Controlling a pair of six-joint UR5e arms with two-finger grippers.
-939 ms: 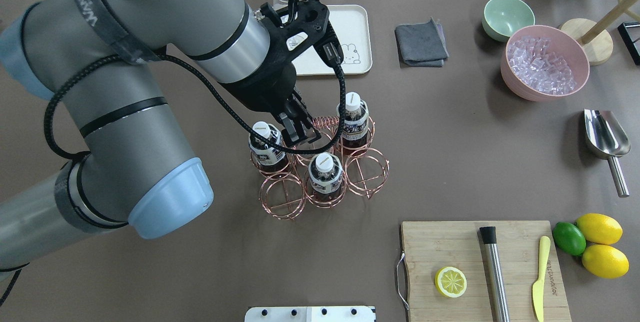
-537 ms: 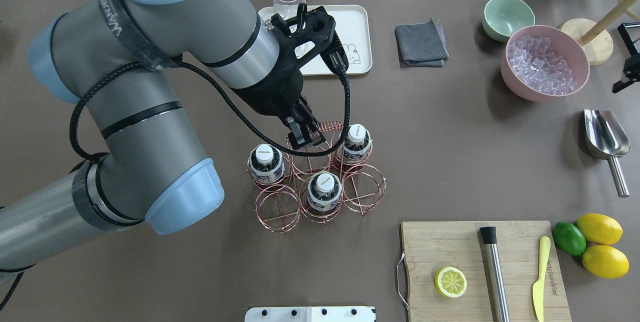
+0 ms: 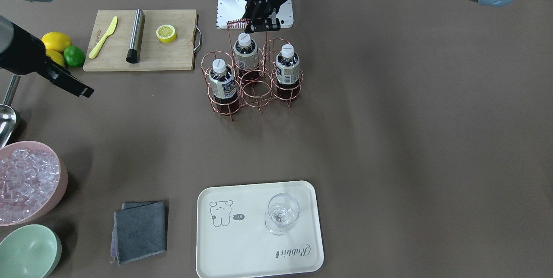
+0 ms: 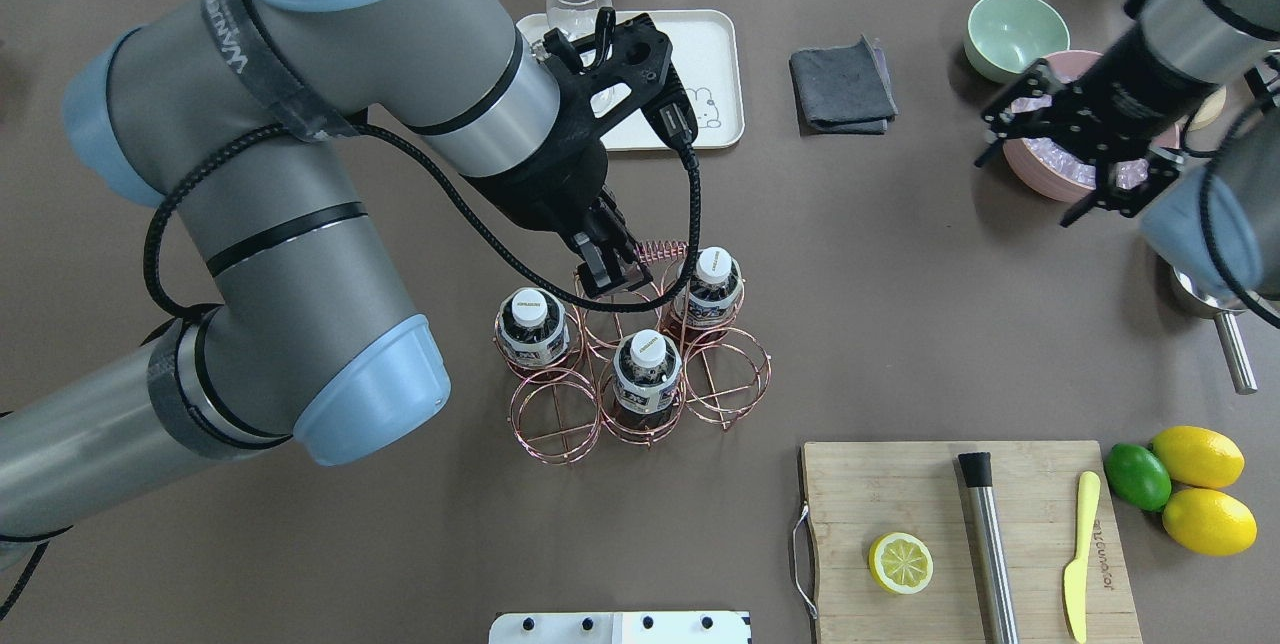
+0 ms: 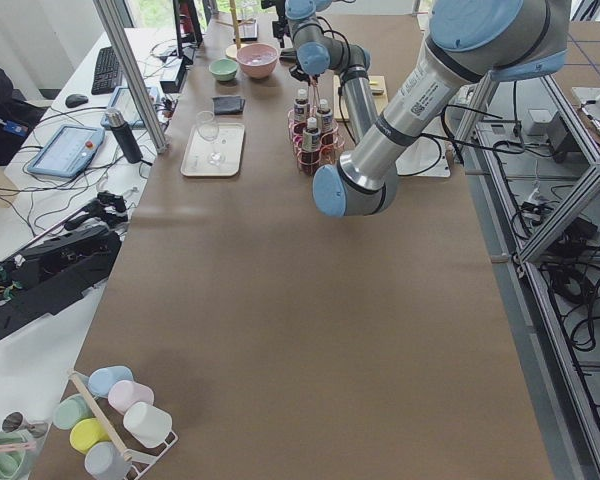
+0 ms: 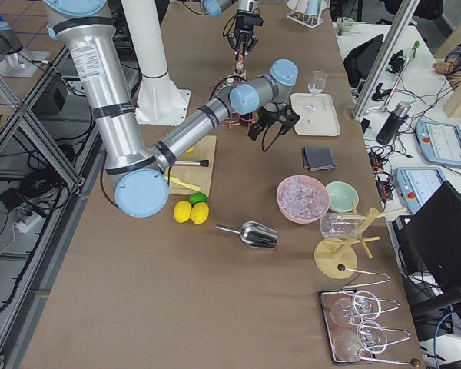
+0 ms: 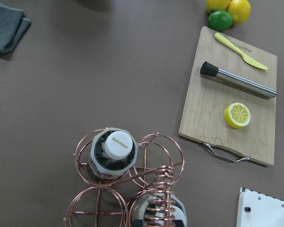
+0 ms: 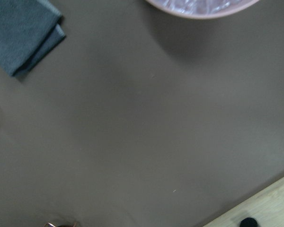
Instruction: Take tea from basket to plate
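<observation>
The copper wire basket (image 4: pixel 555 414) stands mid-table with three tea bottles in its rings (image 4: pixel 527 324) (image 4: pixel 712 279) (image 4: pixel 648 369); they also show in the front view (image 3: pixel 221 81) (image 3: pixel 245 55) (image 3: pixel 287 68). My left gripper (image 4: pixel 610 276) (image 3: pixel 260 24) is shut on the basket's tall handle, beside its coiled grip (image 4: pixel 662 249). The left wrist view looks down on two bottles (image 7: pixel 112 151) and the coil (image 7: pixel 163 189). The cream Rabbit plate (image 4: pixel 705 54) (image 3: pixel 242 243) lies at the far side, apart from the basket. My right gripper (image 3: pixel 82 90) hangs empty and is open, near the pink bowl.
A wine glass (image 3: pixel 281 213) stands on the plate. A grey cloth (image 4: pixel 842 89), a mint bowl (image 4: pixel 1010 29) and a pink bowl of ice (image 3: pixel 26 178) are at the far right. A cutting board (image 4: pixel 900 494) with a lemon half, muddler and knife, a steel scoop (image 4: pixel 1215 309), and lemons and a lime (image 4: pixel 1136 476) are at the near right.
The basket, with my left gripper on its handle, came down and toward the near side, then held still. My right arm swung in from the right, over the pink bowl.
</observation>
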